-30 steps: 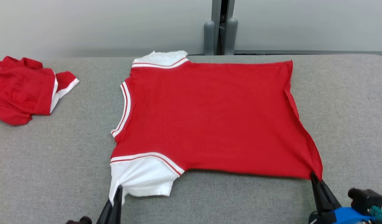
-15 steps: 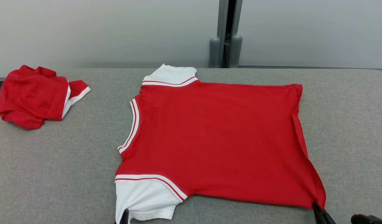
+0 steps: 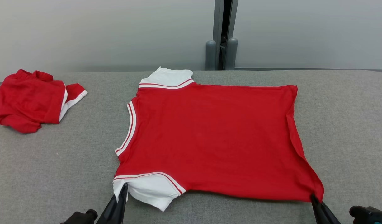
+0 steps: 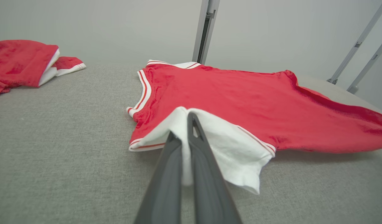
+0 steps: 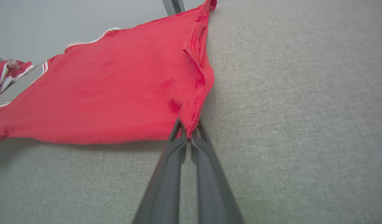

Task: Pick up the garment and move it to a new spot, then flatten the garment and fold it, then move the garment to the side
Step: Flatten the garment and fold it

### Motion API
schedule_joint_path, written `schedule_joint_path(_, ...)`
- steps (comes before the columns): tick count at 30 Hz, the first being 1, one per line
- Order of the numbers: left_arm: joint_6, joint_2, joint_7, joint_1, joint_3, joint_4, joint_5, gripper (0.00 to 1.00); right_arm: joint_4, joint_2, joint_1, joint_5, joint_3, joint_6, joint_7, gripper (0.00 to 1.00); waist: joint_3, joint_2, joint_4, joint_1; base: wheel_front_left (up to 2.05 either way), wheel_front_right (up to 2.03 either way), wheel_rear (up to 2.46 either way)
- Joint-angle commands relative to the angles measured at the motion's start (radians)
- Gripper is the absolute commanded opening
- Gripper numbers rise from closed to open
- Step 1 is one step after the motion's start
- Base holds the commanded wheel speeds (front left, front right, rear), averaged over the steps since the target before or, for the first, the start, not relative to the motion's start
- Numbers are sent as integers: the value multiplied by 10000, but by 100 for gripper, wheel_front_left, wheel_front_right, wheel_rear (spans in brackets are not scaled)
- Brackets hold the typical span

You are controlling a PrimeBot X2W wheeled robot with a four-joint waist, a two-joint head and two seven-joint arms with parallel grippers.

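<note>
Red T-shirt [image 3: 209,140] is lying flat on the worktop [image 3: 54,174], its white sleeve [image 3: 150,191] being clamped by the left end effector [image 3: 124,186], its hem corner [image 3: 315,189] by the right end effector [image 3: 313,196]; both should be pulled evenly.

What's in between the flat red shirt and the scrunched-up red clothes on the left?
Nothing, just bare grey surface. The head view shows that stretch between the flat shirt and the scrunched-up clothes.

Left gripper [image 3: 124,186] and right gripper [image 3: 312,196] are both pinched closed.
</note>
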Motion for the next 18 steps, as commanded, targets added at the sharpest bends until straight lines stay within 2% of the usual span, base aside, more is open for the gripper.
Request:
schedule_joint_path(1, -26, 62, -38, -146, 17, 19, 41, 0, -59, -54, -156, 35, 18, -4, 24, 0, 36, 0, -25, 0, 0, 0, 0)
schedule_joint_path(18, -239, 509, -15, -2395, -366, 1141, 159, 0, -11, -314, -1191, 417, 468, -4, 453, 0, 793, 0, -380, 0, 0, 0, 0)
